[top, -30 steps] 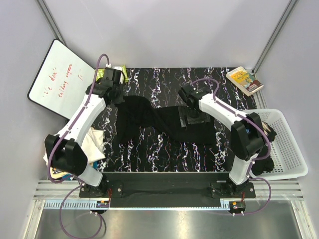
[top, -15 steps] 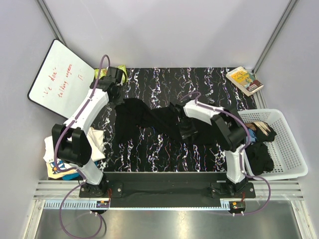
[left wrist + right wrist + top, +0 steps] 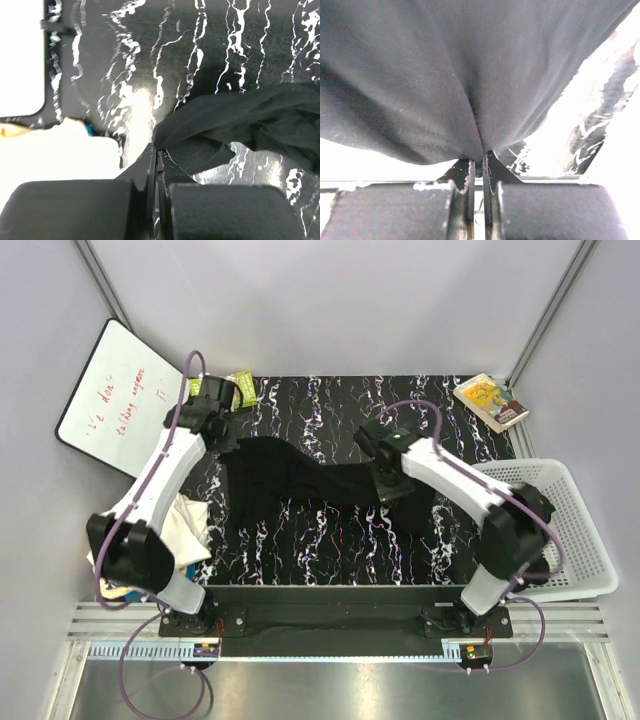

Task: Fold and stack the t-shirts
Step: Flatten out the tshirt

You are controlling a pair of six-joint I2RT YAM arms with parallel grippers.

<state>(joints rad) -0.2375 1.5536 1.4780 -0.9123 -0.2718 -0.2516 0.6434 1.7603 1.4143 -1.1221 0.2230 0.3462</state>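
A plain black t-shirt (image 3: 290, 475) is stretched across the middle of the black marbled table between my two grippers. My left gripper (image 3: 222, 443) is shut on the shirt's left end; in the left wrist view its jaws (image 3: 157, 150) pinch a fold of the black cloth (image 3: 240, 115). My right gripper (image 3: 385, 483) is shut on the shirt's right end. In the right wrist view the cloth (image 3: 445, 75) rises taut from the closed jaws (image 3: 480, 156). White t-shirts (image 3: 188, 525) lie heaped at the table's left edge beside the left arm.
A whiteboard (image 3: 120, 400) with red writing leans at the back left. Green packets (image 3: 240, 388) lie at the table's far edge. A book (image 3: 490, 400) sits at the back right. A white slatted basket (image 3: 575, 530) stands at the right, behind the right arm.
My right gripper has shut on the black t-shirt's right end. The shirt now hangs narrower and tauter between the grippers. The left gripper stayed shut on it.
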